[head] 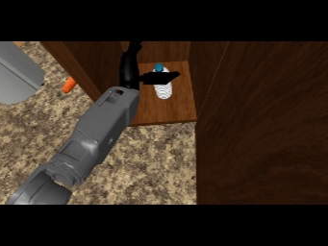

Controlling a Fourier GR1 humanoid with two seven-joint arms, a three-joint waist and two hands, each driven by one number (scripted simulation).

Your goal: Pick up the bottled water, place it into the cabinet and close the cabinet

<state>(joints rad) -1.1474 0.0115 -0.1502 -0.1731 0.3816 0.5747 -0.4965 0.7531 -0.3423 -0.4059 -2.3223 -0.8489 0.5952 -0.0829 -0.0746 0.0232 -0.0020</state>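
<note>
The bottled water (pixel 165 89), white with a blue cap, stands on the wooden shelf (pixel 173 108) inside the open cabinet. My left hand (pixel 129 67) reaches in from the lower left on its grey forearm. Its fingers run straight up along the bottle's left side, and its thumb (pixel 159 77) sticks out to the right across the bottle's upper part. The fingers do not curl round the bottle. Whether the thumb touches the bottle I cannot tell. The cabinet door (pixel 273 125) stands open, a wide dark wood panel filling the right side. My right hand is out of sight.
A large grey rounded object (pixel 6 72) sits at the upper left on the speckled counter (pixel 145 163). A small orange item (pixel 68 85) lies beside the cabinet's left wall (pixel 81 62).
</note>
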